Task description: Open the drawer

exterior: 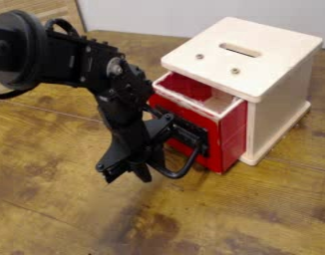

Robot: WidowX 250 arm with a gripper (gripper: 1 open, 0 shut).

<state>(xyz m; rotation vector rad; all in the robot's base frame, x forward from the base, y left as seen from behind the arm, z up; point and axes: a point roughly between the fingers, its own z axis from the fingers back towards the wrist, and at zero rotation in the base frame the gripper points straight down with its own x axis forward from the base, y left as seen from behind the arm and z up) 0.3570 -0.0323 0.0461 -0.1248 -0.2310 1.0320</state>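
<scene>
The red drawer (205, 105) sticks partly out of the cream wooden cube (265, 75), its open top showing at the left of the cube. On its front sits a black panel with a large black loop handle (189, 157). My black gripper (162, 149) points steeply down right at the handle's left side, open at the loop. The fingertips blend with the black handle, so the exact contact is hard to make out.
The cube has a slotted top (237, 48) and stands on a worn wooden table (72, 214). My black arm (59, 60) reaches in from the upper left. A pale wall edge runs along the back.
</scene>
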